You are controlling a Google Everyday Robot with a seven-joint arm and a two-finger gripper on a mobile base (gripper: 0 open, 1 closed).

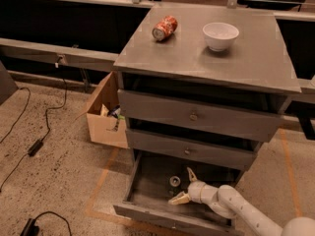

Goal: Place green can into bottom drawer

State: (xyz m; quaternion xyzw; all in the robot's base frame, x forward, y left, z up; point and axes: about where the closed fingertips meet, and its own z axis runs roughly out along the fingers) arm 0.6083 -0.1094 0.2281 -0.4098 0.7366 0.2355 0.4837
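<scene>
camera view
gripper: the gripper is low inside the pulled-out bottom drawer, at the end of a white arm that comes in from the lower right corner.
jaws: spread wide; one pale finger points up toward the back of the drawer and the other points left along its floor. neither one presses on anything.
green can: the green can stands upright on the drawer floor, silver top up, in the gap between the two spread fingers and near their tips. whether it touches either finger cannot be made out.
bottom drawer: open, its flat grey front toward the camera, its tray dark inside.
upper drawers: two grey drawers above, each with a round knob; both look slightly ajar.
cabinet top: the cabinet top carries a red-orange can lying on its side and a white bowl to the right of it, well apart.
floor: a cardboard box sits against the cabinet's left side; black cables run over the speckled floor.
</scene>
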